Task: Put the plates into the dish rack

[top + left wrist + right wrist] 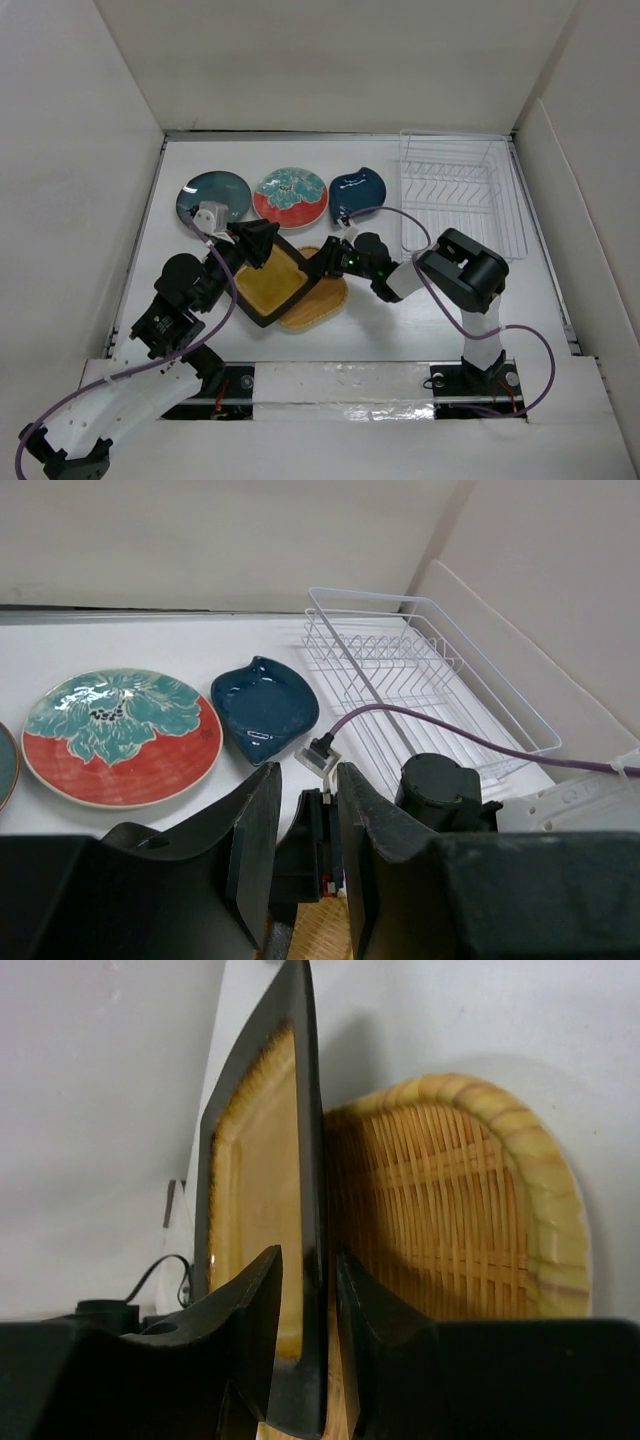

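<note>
Black-rimmed tan plate [268, 283]: frame centre, tilted up over the woven plate [325, 305], its rim between the right gripper's fingers. Dish rack [460, 195]: upper right, holding nothing. Teal plate [215, 195], floral plate [290, 195] and leaf plate [358, 190]: upper row, all three still unloaded.

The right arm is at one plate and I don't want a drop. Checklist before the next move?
1. Right end effector on black-rimmed tan plate rim: ok, fingers hug both faces.
2. Left end effector grip on the same plate: none, fingers empty.
3. Dish rack slots free: ok, no plates inside.
4. Held plate clear of woven plate behind it: cannot tell.
5. Purple cable clear of rack: not ok, drapes close by it.
</note>
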`<state>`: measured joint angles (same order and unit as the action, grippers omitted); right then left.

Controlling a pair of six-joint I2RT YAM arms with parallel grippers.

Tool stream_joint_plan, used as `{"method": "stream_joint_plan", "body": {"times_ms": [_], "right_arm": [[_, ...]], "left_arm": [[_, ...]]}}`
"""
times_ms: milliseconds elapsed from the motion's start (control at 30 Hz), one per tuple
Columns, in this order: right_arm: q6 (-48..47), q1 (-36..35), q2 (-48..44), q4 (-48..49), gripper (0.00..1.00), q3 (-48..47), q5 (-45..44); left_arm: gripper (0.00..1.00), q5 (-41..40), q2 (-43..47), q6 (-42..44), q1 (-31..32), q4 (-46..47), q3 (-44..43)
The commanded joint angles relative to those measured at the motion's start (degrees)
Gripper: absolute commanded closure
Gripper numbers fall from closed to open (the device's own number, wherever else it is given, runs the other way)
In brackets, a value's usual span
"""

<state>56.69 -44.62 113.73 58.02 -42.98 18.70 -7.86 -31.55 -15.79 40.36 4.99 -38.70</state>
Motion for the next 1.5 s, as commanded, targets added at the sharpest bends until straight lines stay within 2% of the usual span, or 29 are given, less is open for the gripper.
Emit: {"method": "stream_joint_plan", "body": {"times_ms": [0,267,367,400,500,533,667,867,933,1333,1467], "right_arm": [[-2.63,-0.99,0.0,2.46,0.66,0.53,1.16],[-5.01,-0.99,2.46,-1.94,0.49,0.01,5.38],[-5.18,-0.99,4.03,-2.03,0.48,-2.01,8.37],[-5.18,-0.99,4.13,-2.03,0.49,-2.28,8.98],[-4.74,-0.99,3.43,-1.59,0.67,-2.63,8.37],[-4.66,-0.99,3.25,-1.51,0.78,-2.63,8.46],[-4.22,-0.47,1.41,-0.89,0.99,-2.28,8.2],[2.37,-0.47,0.0,9.9,1.0,-1.14,10.92],[3.52,-0.47,-1.14,10.89,1.0,-2.01,10.92],[0.97,-0.99,-15.46,4.39,1.0,-7.03,7.15],[-1.48,1.81,-19.15,0.44,1.0,-7.38,4.77]], "left_arm": [[0.74,0.91,-0.09,-0.56,-0.37,2.56,-0.85],[0.74,0.83,-0.62,-0.38,-0.37,2.48,-0.94],[0.74,1.35,-0.88,-0.38,-0.37,1.95,-1.2],[0.74,1.27,-0.79,-0.38,-0.37,2.04,-1.12],[0.74,0.74,-0.53,-0.29,-0.37,2.21,-0.94],[0.74,0.83,-0.53,-0.29,-0.37,2.13,-0.94],[0.74,0.74,0.0,-0.29,-0.37,2.39,-0.85],[0.74,0.74,0.35,-0.12,-0.37,2.38,-0.85],[0.74,0.39,0.26,-0.03,-0.37,2.21,-1.11],[0.74,-0.67,1.93,0.67,-0.37,2.21,-1.38],[0.74,-1.1,2.19,1.03,-0.37,1.6,-1.91]]}}
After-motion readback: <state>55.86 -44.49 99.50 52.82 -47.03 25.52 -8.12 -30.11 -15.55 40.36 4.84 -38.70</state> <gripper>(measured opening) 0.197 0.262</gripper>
